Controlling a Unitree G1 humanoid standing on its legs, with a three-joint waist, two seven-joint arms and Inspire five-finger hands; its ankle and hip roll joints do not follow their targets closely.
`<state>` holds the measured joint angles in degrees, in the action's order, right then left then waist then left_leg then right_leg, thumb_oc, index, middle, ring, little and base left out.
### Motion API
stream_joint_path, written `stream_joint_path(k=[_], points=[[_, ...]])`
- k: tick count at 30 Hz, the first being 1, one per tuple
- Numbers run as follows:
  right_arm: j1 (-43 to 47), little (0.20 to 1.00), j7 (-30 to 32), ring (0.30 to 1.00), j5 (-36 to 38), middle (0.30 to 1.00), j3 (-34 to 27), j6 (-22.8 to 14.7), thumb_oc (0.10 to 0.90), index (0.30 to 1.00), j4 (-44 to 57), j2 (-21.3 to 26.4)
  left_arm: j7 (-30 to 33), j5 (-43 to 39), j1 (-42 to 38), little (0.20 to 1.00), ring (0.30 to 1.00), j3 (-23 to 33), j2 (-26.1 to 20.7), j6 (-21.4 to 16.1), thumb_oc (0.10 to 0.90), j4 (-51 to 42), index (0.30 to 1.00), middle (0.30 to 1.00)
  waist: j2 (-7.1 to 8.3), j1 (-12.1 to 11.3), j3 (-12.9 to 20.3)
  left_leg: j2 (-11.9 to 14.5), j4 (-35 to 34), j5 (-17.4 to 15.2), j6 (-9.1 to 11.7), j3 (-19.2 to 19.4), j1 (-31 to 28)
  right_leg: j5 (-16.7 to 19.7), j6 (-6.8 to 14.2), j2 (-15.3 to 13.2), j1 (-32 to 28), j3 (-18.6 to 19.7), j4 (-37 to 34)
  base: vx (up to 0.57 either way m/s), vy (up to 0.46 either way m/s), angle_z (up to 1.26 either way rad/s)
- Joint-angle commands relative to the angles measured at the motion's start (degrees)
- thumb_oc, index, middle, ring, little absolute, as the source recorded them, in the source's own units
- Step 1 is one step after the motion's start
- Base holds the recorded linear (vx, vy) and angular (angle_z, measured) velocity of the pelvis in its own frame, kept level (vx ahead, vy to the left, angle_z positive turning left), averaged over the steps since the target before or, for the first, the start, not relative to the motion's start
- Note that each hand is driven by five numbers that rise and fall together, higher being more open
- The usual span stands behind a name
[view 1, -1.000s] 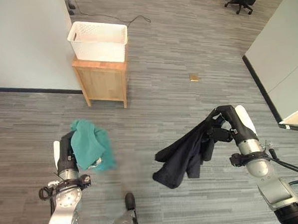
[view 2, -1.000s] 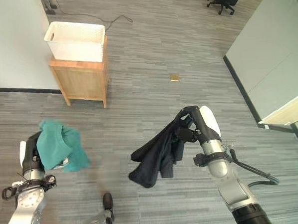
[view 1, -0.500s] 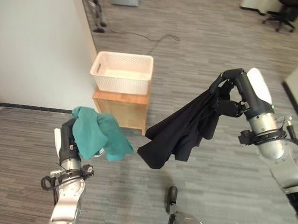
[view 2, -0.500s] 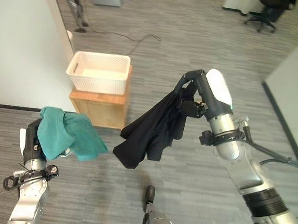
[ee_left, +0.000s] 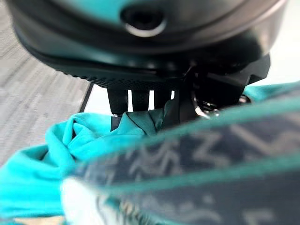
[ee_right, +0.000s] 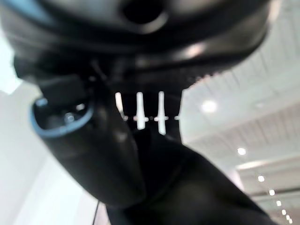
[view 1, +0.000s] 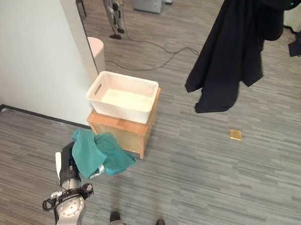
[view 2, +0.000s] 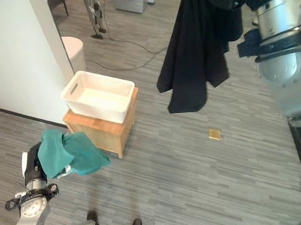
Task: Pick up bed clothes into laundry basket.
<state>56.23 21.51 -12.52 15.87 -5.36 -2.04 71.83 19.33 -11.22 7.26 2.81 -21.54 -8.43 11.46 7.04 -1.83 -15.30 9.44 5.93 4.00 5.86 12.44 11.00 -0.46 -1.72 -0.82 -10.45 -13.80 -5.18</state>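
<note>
Laundry is riding in both grips now. The left robot hand (view 1: 67, 159) is sitting low beside the wooden cabinet (view 1: 124, 134), its fingers curled round a bunched teal cloth (view 1: 98, 154) that is draping over it and hanging toward the cabinet's side. The right robot hand (ee_right: 140, 154) is raised high, clenching a black garment (view 1: 235, 47) that is dangling in a long fall above the grey floor (view 1: 235, 178), well apart from the white laundry basket (view 1: 123, 96) standing on top of the cabinet. The basket is looking empty, so nothing has been dropped in yet.

Risks from here, as I am judging them: the black garment is hanging long, and its lower edge could be catching on the basket rim or spilling over the far side if the arm is not carrying it fully above the opening before letting go. The teal cloth is sitting below the basket's rim, so lifting it close to the cabinet could be snagging it on the wooden edge or nudging the light basket off its perch.
</note>
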Motion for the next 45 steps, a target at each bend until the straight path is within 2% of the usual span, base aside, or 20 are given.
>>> stream_joint_path(k=[1,2,6,7,8,10,11,12,13,14,15,17,20,24,26,27,32,38,45], points=[[6.61,0.300,1.84,0.300,1.95,0.300,1.23,1.49,0.400,0.300,-4.04,6.19,0.05,0.09,0.32,0.300,0.300,0.92,-5.37,-5.30,0.400,-5.71,0.300,0.300,0.98,-1.47,9.86,-1.57,-6.30,-1.86,0.10,-0.46,-12.62,-1.58,9.76,-7.59,4.27,-1.78,5.96,0.26,0.183,-0.29],[10.69,0.300,1.13,0.300,3.84,0.300,5.54,1.47,0.400,0.300,-8.18,6.48,0.01,0.32,0.26,0.300,0.300,0.76,-5.76,-5.47,0.400,-5.36,0.300,0.300,1.33,-1.60,10.64,-1.93,-9.20,-1.15,-0.22,-0.43,-14.10,-1.20,10.14,-7.89,4.60,-1.80,7.60,0.15,0.114,-0.06],[13.88,0.300,0.13,0.300,6.43,0.300,10.39,1.26,0.400,0.300,-15.72,4.67,0.01,-0.02,0.09,0.300,0.300,0.55,-6.13,-5.39,0.400,-3.83,0.300,0.300,1.53,-2.38,10.32,-2.66,-10.63,-2.01,-1.18,-0.85,-15.34,-1.00,11.46,-8.53,6.26,-1.15,13.53,0.09,0.089,0.12],[14.72,0.300,-0.61,0.300,7.09,0.300,11.44,1.64,0.400,0.300,-17.95,4.15,0.06,0.09,0.08,0.300,0.300,0.27,-6.59,-5.35,0.400,-3.67,0.300,0.300,2.04,-2.67,9.81,-3.14,-10.68,-2.73,-1.66,-1.13,-15.97,0.24,12.64,-9.13,7.31,-0.93,16.71,0.09,0.105,-0.01],[15.92,0.300,-1.21,0.300,7.84,0.300,13.43,1.55,0.400,0.300,-22.67,3.34,-0.30,0.39,0.22,0.300,0.300,-0.43,-6.80,-5.42,0.400,-3.83,0.300,0.300,2.19,-2.63,8.88,-3.76,-10.93,-2.54,-2.73,-2.20,-16.09,4.78,14.84,-9.76,10.53,0.89,22.98,0.09,0.088,0.03],[15.38,0.300,-1.28,0.300,8.50,0.300,12.88,1.70,0.400,0.300,-26.21,2.22,-0.61,0.93,-0.01,0.300,0.300,-0.70,-7.29,-5.33,0.400,-2.99,0.300,0.300,2.15,-2.85,8.19,-3.31,-10.93,-3.04,-2.67,-2.59,-16.14,5.16,15.19,-10.34,13.15,2.02,26.02,0.06,0.034,0.28],[14.81,0.300,-1.28,0.300,8.73,0.300,12.47,1.68,0.400,0.300,-27.10,1.93,-0.65,0.90,-0.15,0.300,0.300,-0.53,-7.23,-5.45,0.400,-2.83,0.300,0.300,2.22,-3.16,7.97,-3.24,-10.93,-3.14,-2.44,-2.92,-16.03,4.84,14.96,-10.88,13.63,1.75,24.53,0.11,-0.089,0.52],[12.21,0.300,-1.32,0.300,9.82,0.300,10.08,1.66,0.400,0.300,-27.37,2.13,-1.03,0.00,-0.36,0.300,0.300,-0.47,-7.32,-5.52,0.400,-2.45,0.300,0.300,2.69,-2.96,7.70,-2.96,-10.93,-3.09,-1.70,-4.28,-15.37,3.21,13.94,-10.63,13.12,1.60,18.53,0.16,-0.151,0.55],[9.48,0.300,-1.45,0.300,10.56,0.300,8.35,1.49,0.400,0.300,-26.80,2.64,-1.52,-0.32,-0.12,0.300,0.300,-0.73,-7.11,-5.49,0.400,-2.37,0.300,0.300,2.75,-2.29,7.42,-2.98,-10.93,-3.40,-1.29,-5.74,-15.32,2.46,13.58,-9.67,13.33,3.45,13.58,0.29,-0.219,0.71],[3.28,0.300,-1.59,0.300,12.51,0.300,3.34,1.38,0.400,0.300,-25.03,3.60,-2.27,-1.24,-0.39,0.300,0.300,-0.92,-7.10,-5.32,0.400,-1.63,0.300,0.300,3.14,-0.89,7.15,-3.35,-10.93,-4.22,-0.89,-9.01,-15.05,3.38,13.84,-8.02,14.55,8.70,6.65,0.28,-0.197,0.84],[0.20,0.300,-1.32,0.300,12.98,0.300,0.70,1.08,0.400,0.300,-24.22,3.74,-2.32,-1.25,-0.49,0.300,0.300,-0.90,-7.31,-5.10,0.400,-0.99,0.300,0.300,3.29,-0.44,6.92,-3.23,-10.93,-4.51,-0.66,-10.17,-15.04,4.36,14.11,-7.83,15.20,9.97,5.66,0.22,-0.179,1.29],[-1.01,0.300,-1.04,0.300,13.30,0.300,-1.50,0.80,0.400,0.300,-22.78,3.45,-2.68,-0.96,-0.53,0.300,0.300,-0.64,-8.13,-5.02,0.400,-0.48,0.300,0.300,4.47,-0.76,6.96,-2.90,-10.93,-5.15,-0.33,-10.33,-15.04,5.78,14.35,-9.26,13.34,8.01,2.30,0.07,-0.108,1.20],[-0.63,0.300,-1.91,0.300,13.92,0.300,-1.27,0.33,0.400,0.300,-20.84,3.39,-2.57,-0.83,0.81,0.300,0.300,-0.21,-6.73,-4.83,0.400,0.12,0.300,0.300,5.25,-1.14,8.01,-2.92,-10.93,-5.54,-0.15,-10.27,-15.55,6.38,14.00,-9.41,11.89,7.35,1.57,0.12,-0.082,0.69],[3.01,0.300,-3.03,0.300,14.14,0.300,2.49,0.20,0.400,0.300,-20.13,3.63,-3.08,-0.95,2.57,0.300,0.300,0.23,-5.98,-4.70,0.400,0.17,0.300,0.300,5.14,-1.60,8.68,-2.61,-10.93,-5.65,0.10,-10.43,-16.26,5.87,13.46,-9.08,10.25,6.57,1.02,0.11,-0.042,0.10],[7.63,0.300,-3.02,0.300,14.15,0.300,6.40,0.27,0.400,0.300,-20.78,3.51,-3.40,-1.34,3.17,0.300,0.300,0.13,-5.28,-4.53,0.400,0.48,0.300,0.300,4.90,-1.87,9.27,-2.18,-10.93,-5.70,0.49,-10.77,-16.48,5.25,13.13,-8.87,9.17,5.29,0.72,0.13,-0.068,-0.01],[11.87,0.300,-2.36,0.300,13.75,0.300,9.06,0.51,0.400,0.300,-22.06,3.94,-3.40,-1.96,3.70,0.300,0.300,-0.11,-5.18,-4.55,0.400,0.67,0.300,0.300,5.09,-2.72,9.46,-1.80,-10.93,-5.45,0.87,-11.42,-16.21,4.73,12.79,-8.58,8.64,4.47,0.44,0.07,-0.044,0.09],[19.18,0.300,-1.46,0.300,12.97,0.300,14.74,0.89,0.400,0.300,-24.79,5.23,-3.22,-2.46,4.10,0.300,0.300,0.19,-4.61,-4.44,0.400,1.42,0.300,0.300,4.86,-3.24,9.43,-1.05,-10.93,-4.93,1.60,-12.24,-15.45,4.03,12.52,-8.21,8.31,3.17,0.18,0.07,-0.053,0.19],[22.71,0.300,-0.83,0.300,12.26,0.300,17.53,1.09,0.400,0.300,-25.67,8.12,-3.63,-2.99,4.83,0.300,0.300,0.90,-4.01,-4.22,0.400,2.59,0.300,0.300,4.27,-3.75,8.89,-0.16,-10.93,-3.99,2.55,-13.66,-14.04,2.96,12.01,-7.69,8.18,1.29,0.18,0.06,-0.056,0.15],[19.48,0.300,-1.06,0.300,12.53,0.300,15.71,1.02,0.400,0.300,-26.27,9.43,-3.86,-3.10,4.57,0.300,0.300,0.46,-3.77,-4.16,0.400,2.39,0.300,0.300,3.05,-3.55,7.70,0.65,-10.93,-2.99,3.50,-14.58,-12.85,1.93,11.28,-7.19,8.16,0.04,0.18,0.03,-0.051,0.10]])
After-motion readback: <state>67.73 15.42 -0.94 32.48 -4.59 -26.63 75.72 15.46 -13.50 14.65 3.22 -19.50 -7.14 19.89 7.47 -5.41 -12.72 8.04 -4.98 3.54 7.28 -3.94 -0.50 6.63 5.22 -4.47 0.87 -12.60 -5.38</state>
